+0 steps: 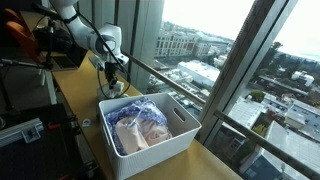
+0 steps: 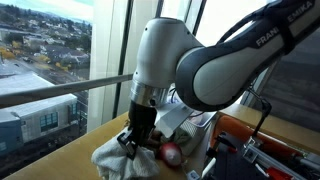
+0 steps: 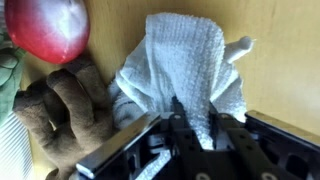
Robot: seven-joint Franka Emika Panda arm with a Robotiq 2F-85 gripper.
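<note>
In the wrist view my gripper (image 3: 196,115) comes in from the bottom, and its two black fingers (image 3: 177,113) pinch a raised fold of a white towel (image 3: 185,55) lying crumpled on the wooden sill. A red ball (image 3: 50,28) sits at the upper left, and a brown plush thing (image 3: 60,110) lies just left of the towel. In the second exterior view the gripper (image 2: 136,140) (image 1: 112,76) points down onto the white towel (image 2: 112,156), with the red ball (image 2: 172,152) close beside it.
A white plastic bin (image 1: 190,135) filled with bagged cloth stands on the sill nearer the camera. A window with a metal rail (image 2: 60,92) runs along the sill's edge. Dark equipment (image 1: 25,130) crowds the room side.
</note>
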